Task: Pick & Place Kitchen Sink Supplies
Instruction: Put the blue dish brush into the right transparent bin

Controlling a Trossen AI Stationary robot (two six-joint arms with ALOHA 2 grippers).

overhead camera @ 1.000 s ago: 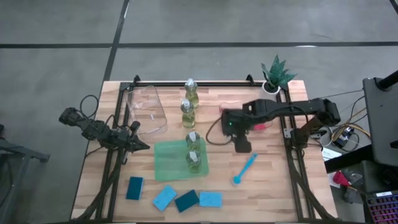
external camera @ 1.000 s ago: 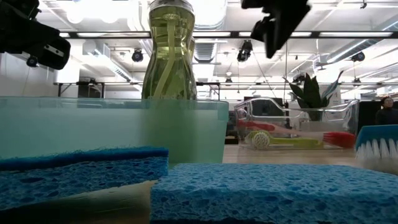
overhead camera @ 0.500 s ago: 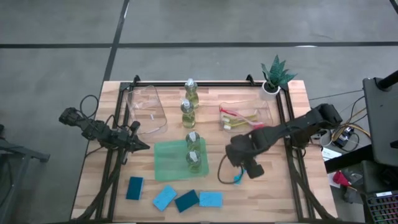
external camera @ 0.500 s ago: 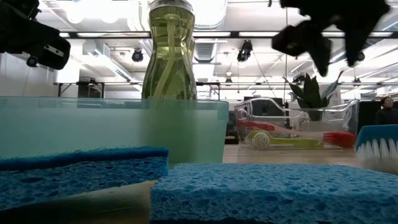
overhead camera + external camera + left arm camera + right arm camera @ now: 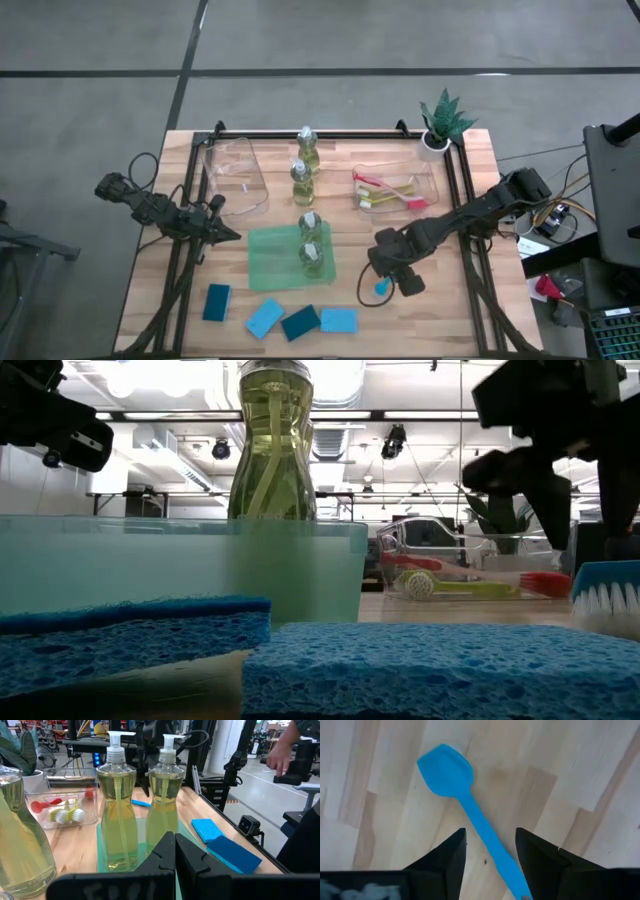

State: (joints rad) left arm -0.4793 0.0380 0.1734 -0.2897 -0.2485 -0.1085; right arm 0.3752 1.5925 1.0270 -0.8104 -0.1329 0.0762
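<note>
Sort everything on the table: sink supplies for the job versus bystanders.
Job: four soap bottles, four blue sponges, blue brush between the open right gripper fingers, brushes in bin.

Bystanders: potted plant, green bin, empty clear bin.

Wooden table (image 5: 440,310) bears sponges (image 5: 283,318), bottles (image 5: 304,165), blue brush (image 5: 384,285).

Blue brush (image 5: 382,287) mostly hidden under right gripper (image 5: 392,280) in high view, its handle end cut off between the fingers in right wrist view, low-view sponges (image 5: 430,670) cropped at lower edge, bottle (image 5: 272,440) top cut off.
</note>
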